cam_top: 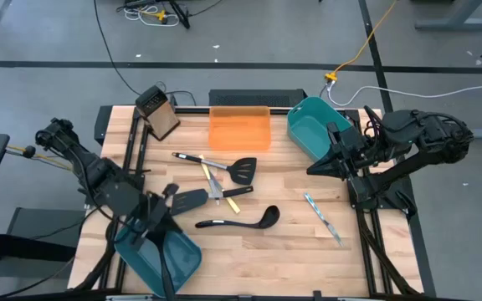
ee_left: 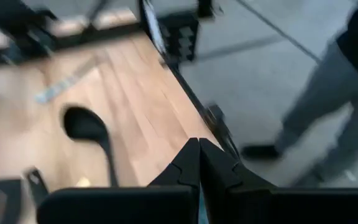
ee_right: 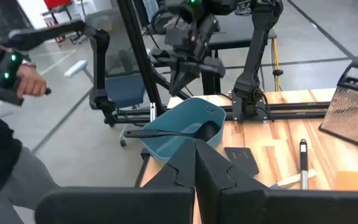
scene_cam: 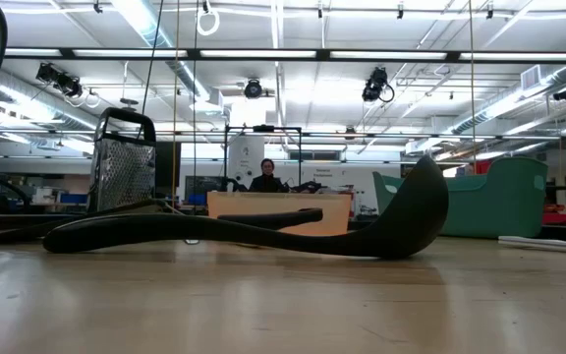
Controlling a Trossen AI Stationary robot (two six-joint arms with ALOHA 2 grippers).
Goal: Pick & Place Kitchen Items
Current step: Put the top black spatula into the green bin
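Note:
My left gripper (cam_top: 165, 204) (ee_left: 199, 147) is shut on nothing, up over the teal bin (cam_top: 159, 253) (ee_right: 185, 127) at the table's near left corner. A black ladle (ee_right: 166, 131) lies in that bin, its handle sticking out over the rim. A second black ladle (cam_top: 239, 221) (scene_cam: 263, 232) lies on the table's middle. Two black slotted spatulas (cam_top: 243, 170) (cam_top: 188, 199), yellow-handled pieces (cam_top: 236, 194) and a slim silver piece (cam_top: 323, 219) lie loose on the wood. My right gripper (cam_top: 311, 170) (ee_right: 196, 147) waits shut, raised at the right.
A second teal bin (cam_top: 315, 125) (scene_cam: 499, 197) stands tilted at the far right, beside an orange tray (cam_top: 239, 130). A metal grater (cam_top: 157, 113) (scene_cam: 123, 162) stands far left. A person's legs (ee_left: 328, 118) and a hand (ee_right: 23, 78) show off the table's near left.

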